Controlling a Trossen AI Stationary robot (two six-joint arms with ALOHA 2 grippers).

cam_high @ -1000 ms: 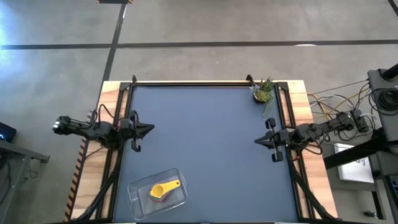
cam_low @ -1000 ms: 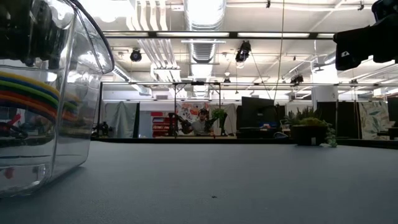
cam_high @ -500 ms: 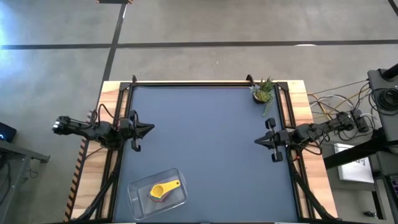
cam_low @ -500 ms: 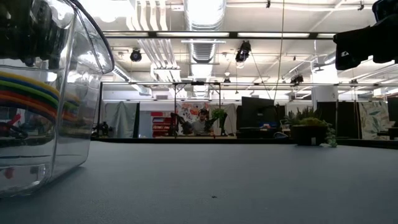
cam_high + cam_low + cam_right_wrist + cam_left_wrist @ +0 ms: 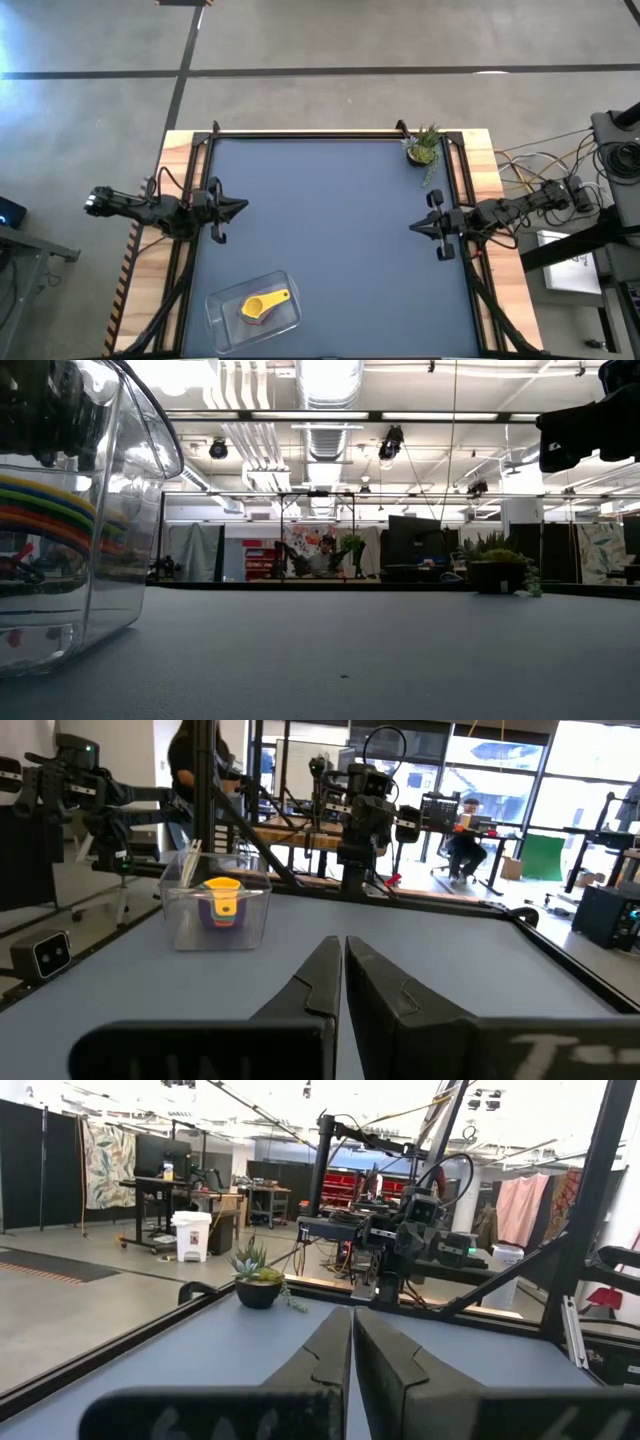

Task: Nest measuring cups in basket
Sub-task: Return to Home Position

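One basket [image 5: 221,306] holds one stack of measuring cups [image 5: 259,306]; left end effector [image 5: 243,208] and right end effector [image 5: 412,227] have fingers together

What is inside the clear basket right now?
A nested stack of measuring cups lies inside the basket, the yellow cup on top. It covers the others from above; the low view shows only coloured rims through the wall.

The basket [image 5: 222,300], a clear, deep, rectangular tub with rounded corners, stood upright on the table [image 5: 330,220] near its front-left corner, slightly askew to the table's edges. Inside it lay the measuring cups [image 5: 258,306], nested in one stack. The yellow cup was on top, its handle angled toward the table's middle, and other coloured rims showed below.
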